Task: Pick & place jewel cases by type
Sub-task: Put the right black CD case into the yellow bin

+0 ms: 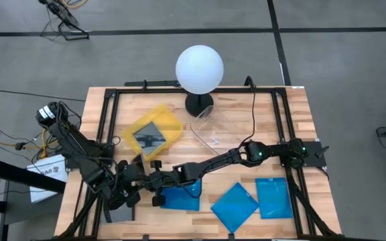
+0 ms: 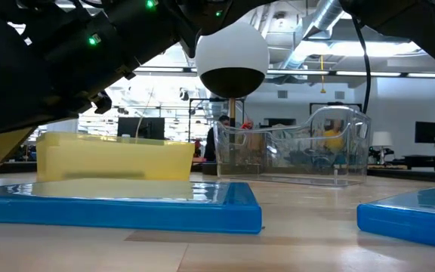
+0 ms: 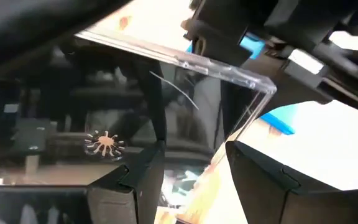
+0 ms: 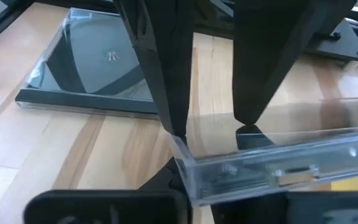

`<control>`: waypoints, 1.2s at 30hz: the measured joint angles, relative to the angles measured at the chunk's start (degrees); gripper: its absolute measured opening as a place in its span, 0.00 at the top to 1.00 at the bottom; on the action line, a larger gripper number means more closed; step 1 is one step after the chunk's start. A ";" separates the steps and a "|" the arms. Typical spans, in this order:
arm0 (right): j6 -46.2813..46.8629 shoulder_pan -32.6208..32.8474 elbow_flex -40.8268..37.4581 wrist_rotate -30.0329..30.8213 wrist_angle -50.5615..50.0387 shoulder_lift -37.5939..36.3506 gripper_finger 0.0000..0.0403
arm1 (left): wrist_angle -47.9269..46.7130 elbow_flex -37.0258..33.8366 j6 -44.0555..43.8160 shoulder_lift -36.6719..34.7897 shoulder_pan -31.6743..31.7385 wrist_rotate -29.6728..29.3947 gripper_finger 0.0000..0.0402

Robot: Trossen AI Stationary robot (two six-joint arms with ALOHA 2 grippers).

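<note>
the right claw (image 1: 158,181) reaches across the worktop (image 1: 293,127) to about 7 o'clock, where it meets the left claw (image 1: 134,182). its fingers (image 4: 166,93) are pinched on the edge of a clear-faced jewel case (image 4: 272,165), lifted off the wood, probably so the thin case can be gripped by its rim rather than scraped flat. the left claw's fingers (image 3: 135,180) stand apart around the same case (image 3: 185,93), seemingly to steady or pass it; whether they touch it i cannot tell. another clear-faced case (image 4: 98,68) lies flat just beside them. three blue jewel cases (image 1: 236,206) lie flat along 5 to 6 o'clock, still unsorted. a yellow tray (image 1: 154,132) at 10 o'clock already holds a dark case (image 1: 146,138), so that looks like this type's destination. a clear tray (image 1: 223,130) sits near the centre, beside a white globe lamp (image 1: 199,69).
</note>
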 joint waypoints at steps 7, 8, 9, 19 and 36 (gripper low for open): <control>-2.07 -0.01 0.07 0.44 -0.72 0.00 1.00 | -0.66 0.37 0.33 -0.02 0.61 -0.32 0.57; -2.51 -0.04 0.07 0.44 -0.70 0.00 0.99 | -0.66 0.37 0.31 -0.02 0.61 -0.44 0.57; -2.93 -0.04 0.07 0.60 -0.68 0.00 0.99 | -0.66 0.37 0.28 -0.02 0.61 -0.46 0.57; -6.76 -0.38 4.19 2.05 -7.99 -0.25 1.00 | -4.04 3.27 1.83 -0.13 1.60 -2.34 0.57; -13.04 -4.34 7.16 3.74 -11.43 -4.44 1.00 | -32.69 18.14 6.97 -0.28 7.49 -8.68 0.57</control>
